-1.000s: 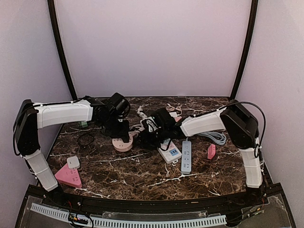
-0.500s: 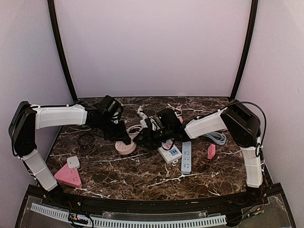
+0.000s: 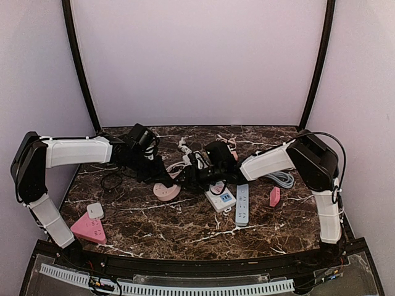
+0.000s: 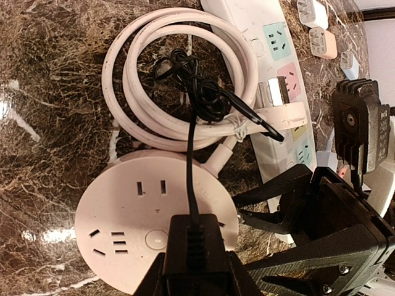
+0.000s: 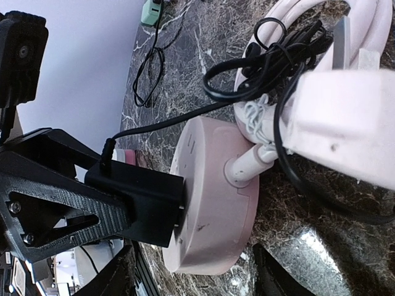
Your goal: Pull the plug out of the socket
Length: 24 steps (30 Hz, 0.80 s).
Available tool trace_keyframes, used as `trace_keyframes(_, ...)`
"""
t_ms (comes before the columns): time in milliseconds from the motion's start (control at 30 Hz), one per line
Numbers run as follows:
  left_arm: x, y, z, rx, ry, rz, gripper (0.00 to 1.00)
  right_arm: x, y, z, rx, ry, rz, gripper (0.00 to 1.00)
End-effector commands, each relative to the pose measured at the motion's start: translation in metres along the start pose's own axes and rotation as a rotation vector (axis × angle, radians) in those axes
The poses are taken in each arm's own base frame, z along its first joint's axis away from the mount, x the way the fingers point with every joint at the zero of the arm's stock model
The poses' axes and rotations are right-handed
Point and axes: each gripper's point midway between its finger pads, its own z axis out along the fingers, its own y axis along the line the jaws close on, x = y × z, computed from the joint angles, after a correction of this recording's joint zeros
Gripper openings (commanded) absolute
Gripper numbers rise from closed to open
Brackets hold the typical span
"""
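A round pink socket point(image 3: 168, 192) lies on the marble table. It fills the lower left of the left wrist view point(image 4: 123, 209) and shows edge-on in the right wrist view point(image 5: 216, 203). A black plug point(image 4: 196, 237) with a thin black cable point(image 4: 192, 148) sits in it, and a narrow gap with prongs shows at the socket face point(image 5: 181, 209). My left gripper point(image 4: 196, 274) is shut on the plug point(image 5: 142, 206). My right gripper point(image 5: 197, 277) is open, with its fingers either side of the socket's near edge point(image 4: 247, 206).
A coiled white cord point(image 4: 179, 74) and a white power strip with coloured outlets point(image 4: 278, 61) lie just behind the socket. A white square socket point(image 3: 221, 198), a grey strip point(image 3: 242, 203), a pink piece point(image 3: 274, 196), a pink triangle point(image 3: 89, 229) and a white cube point(image 3: 94, 210) lie around.
My left gripper has tilted with the plug. The pink socket has slid a little right and toward the near edge. The right gripper stays close by the socket.
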Motion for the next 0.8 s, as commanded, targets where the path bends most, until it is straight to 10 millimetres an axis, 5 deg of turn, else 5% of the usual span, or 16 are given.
trace_keyframes(0, -0.013, -0.031, -0.024, 0.129, -0.066, 0.035, 0.05, -0.002, -0.003, -0.004, 0.005, -0.012, 0.000, 0.59)
trace_keyframes(367, -0.010, -0.040, -0.023, 0.187, -0.048, 0.024, 0.05, -0.004, -0.003, -0.001, -0.001, -0.011, 0.012, 0.43)
trace_keyframes(767, -0.012, -0.044, -0.027, 0.204, -0.060, 0.034, 0.05, -0.003, -0.021, -0.006, 0.116, -0.021, 0.062, 0.00)
